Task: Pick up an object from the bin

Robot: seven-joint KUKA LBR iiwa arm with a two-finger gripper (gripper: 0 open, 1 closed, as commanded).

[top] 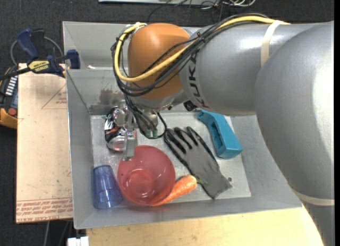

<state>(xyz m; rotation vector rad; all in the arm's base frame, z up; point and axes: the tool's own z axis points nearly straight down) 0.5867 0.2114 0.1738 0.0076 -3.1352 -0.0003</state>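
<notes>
Camera view: the hand (128, 143) is low at the upper-left rim of the pink bowl (146, 178), in the left half of the bin (79, 133). Its opening and any hold cannot be determined. A blue cup (105, 187), carrot (181, 186) and grey glove (197, 157) lie beside the bowl.

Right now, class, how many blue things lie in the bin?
2. A blue cup lies lower left beside the pink bowl; a blue handle-shaped thing lies at right, past the grey glove. The arm may hide others.
</notes>
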